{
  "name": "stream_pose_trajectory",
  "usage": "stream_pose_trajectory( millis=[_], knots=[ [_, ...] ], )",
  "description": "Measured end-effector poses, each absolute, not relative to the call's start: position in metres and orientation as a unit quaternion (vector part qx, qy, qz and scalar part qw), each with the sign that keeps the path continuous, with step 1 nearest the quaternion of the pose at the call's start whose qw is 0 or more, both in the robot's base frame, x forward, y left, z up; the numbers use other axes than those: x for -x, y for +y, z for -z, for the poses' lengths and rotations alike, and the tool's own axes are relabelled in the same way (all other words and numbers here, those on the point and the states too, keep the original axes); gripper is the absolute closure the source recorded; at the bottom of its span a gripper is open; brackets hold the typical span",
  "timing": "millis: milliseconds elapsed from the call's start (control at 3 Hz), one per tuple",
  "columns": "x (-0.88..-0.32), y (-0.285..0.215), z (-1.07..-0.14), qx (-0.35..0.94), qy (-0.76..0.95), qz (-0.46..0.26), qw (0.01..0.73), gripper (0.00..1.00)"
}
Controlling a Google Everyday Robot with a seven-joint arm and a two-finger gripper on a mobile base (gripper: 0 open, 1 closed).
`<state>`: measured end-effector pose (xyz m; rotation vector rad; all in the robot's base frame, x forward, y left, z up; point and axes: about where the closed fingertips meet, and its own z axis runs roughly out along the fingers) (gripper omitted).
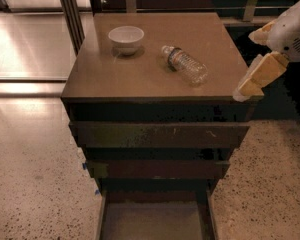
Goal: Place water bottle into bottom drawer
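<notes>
Bottom drawer [152, 221] is sitting pulled out right up front. The hand [247, 66] is hanging off the tabletop's [140, 79] right front corner, spread open, gripping nothing. Water bottle [186, 65] is lying on its side mid-tabletop, white bowl [126, 37] sitting further back left.

The small clear ribbed plastic water bottle [186, 65] looks glossy and see-through, with a dark matt label band. It lies on the smooth brown tabletop [140, 76], which has a soft sheen. Left of it, the round white bowl [126, 38] looks smooth and shiny. The two dark upper drawer fronts [160, 134] are dull and scuffed with pale scratches. The dark brown bottom drawer [152, 220], nearest, has a flat matt greyish-brown base. The speckled stone-like floor [30, 174] shines at far left. At the right edge, beside the tabletop's near right corner, the end effector [255, 68] shows a matt cream covering below a smooth white plastic shell.
</notes>
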<state>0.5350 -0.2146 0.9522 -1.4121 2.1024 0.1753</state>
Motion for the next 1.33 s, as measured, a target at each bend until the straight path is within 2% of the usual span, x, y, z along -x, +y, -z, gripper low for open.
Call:
stream_pose_trajectory(
  millis=[667, 1333],
  knots=[
    [-0.625, -0.180, -0.901, 0.499, 0.797, -0.128, 0.314, 0.00],
    [-0.701, -0.155, -0.838, 0.480, 0.830, -0.105, 0.265, 0.00]
  ],
)
